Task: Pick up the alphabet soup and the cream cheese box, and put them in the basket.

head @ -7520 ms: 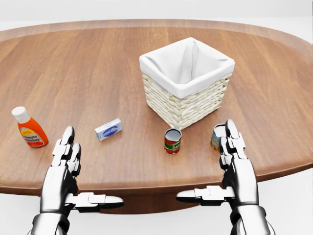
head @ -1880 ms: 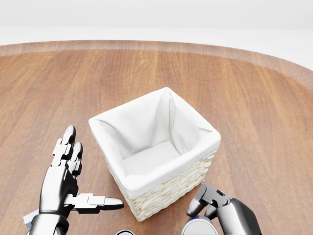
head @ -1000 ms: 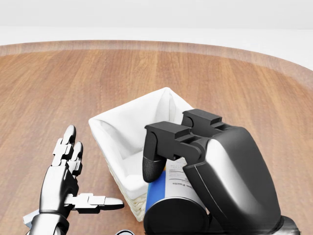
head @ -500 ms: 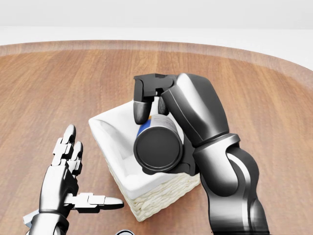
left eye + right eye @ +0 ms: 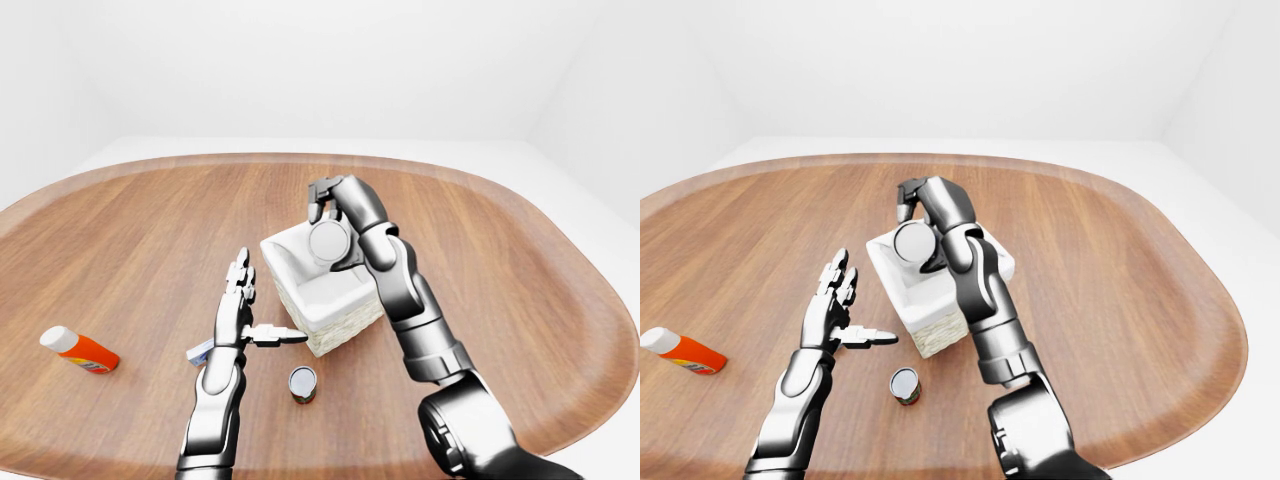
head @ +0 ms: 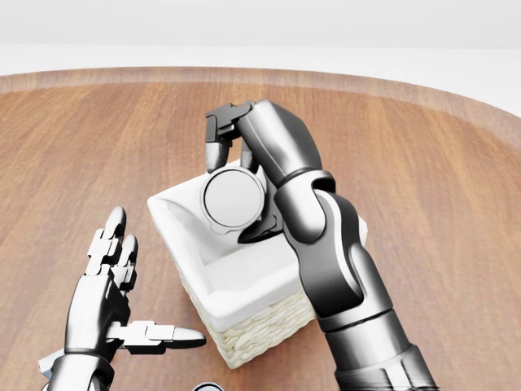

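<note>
1. We count two cans: one held in the right robot hand (image 6: 244,155), which we take for the alphabet soup (image 6: 234,200), and a second can (image 5: 302,383) standing on the bench (image 5: 520,300) below the basket (image 5: 335,320) in the left-eye view.
2. We count one basket, white-lined and woven, one small blue-and-white cream cheese box (image 5: 199,352) and one orange bottle (image 5: 80,351) with a white cap.
3. The right robot hand is closed round the alphabet soup, fingers (image 6: 218,138) curled over its top side; the can lies tipped, its pale round end facing the cameras, above the basket's open mouth near the upper rim.
4. The right arm rises from the bottom of the head view and bends over the basket.
5. The left robot hand (image 6: 110,281) is open and holds nothing: fingers straight and pointing up the view, thumb stuck out toward the basket, just left of it.
6. The cream cheese box lies on the bench, mostly hidden behind the left forearm.
7. The head view shows only a sliver of the standing can at its bottom edge; the eye views show it whole, and they alone show the orange bottle, lying well apart at far left.
</note>
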